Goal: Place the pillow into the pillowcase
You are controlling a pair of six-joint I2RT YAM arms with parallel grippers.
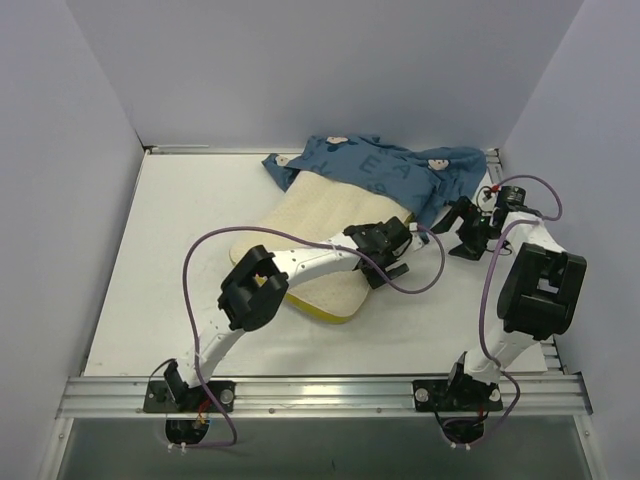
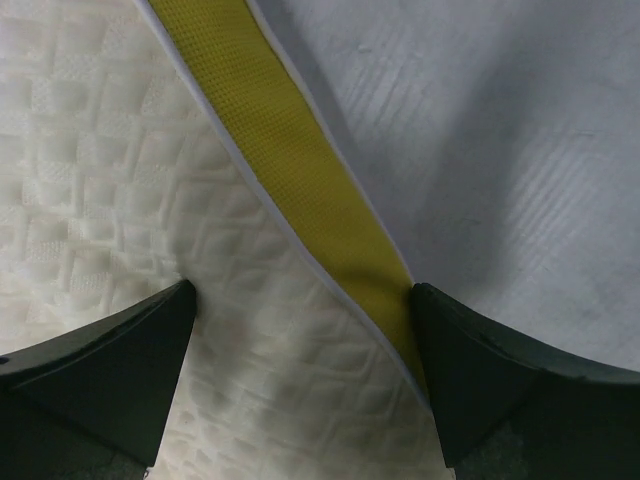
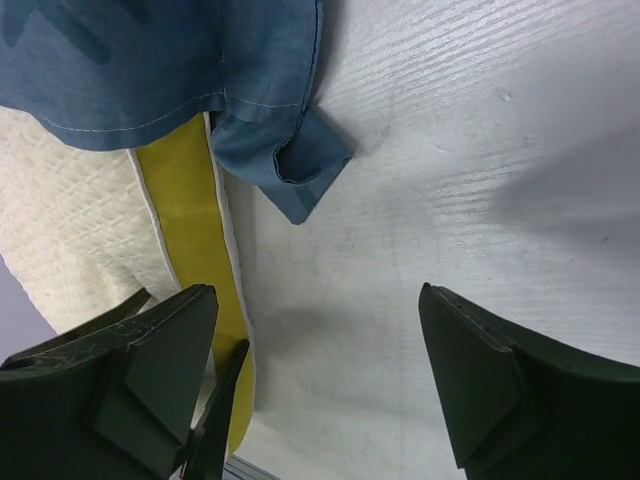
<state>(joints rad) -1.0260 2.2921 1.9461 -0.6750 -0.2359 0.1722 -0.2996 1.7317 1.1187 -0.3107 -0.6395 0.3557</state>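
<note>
**One end of the pillow covered, both grippers open and empty**

One end of the pillow (image 1: pixel 318 225) is covered by the pillowcase (image 1: pixel 390 170), which is seen bunched at the upper centre of the top view. The greater part of the cushion is left bare and lies slanted across the middle of the table (image 1: pixel 150 270), down to its yellow lower edge. How deep the covered end reaches inside cannot be told, since the cloth hides it. The task is judged to be well short of done: the sack must be drawn further over the cushion, or the cushion pushed further in.

The left gripper (image 2: pixel 303 290) is spread wide over the pillow's right side. In its wrist view one finger is seen above the quilted face and the other at the yellow edge band (image 2: pixel 290 160); nothing is pinched between them.

The right gripper (image 3: pixel 318 295) is also parted widely, to the right of the pillow and just below a folded hem corner (image 3: pixel 290 165) of the pillowcase. Only bare table is seen between its fingers, and no cloth is held; the finger at the left of that view stands beside the yellow band.
</note>
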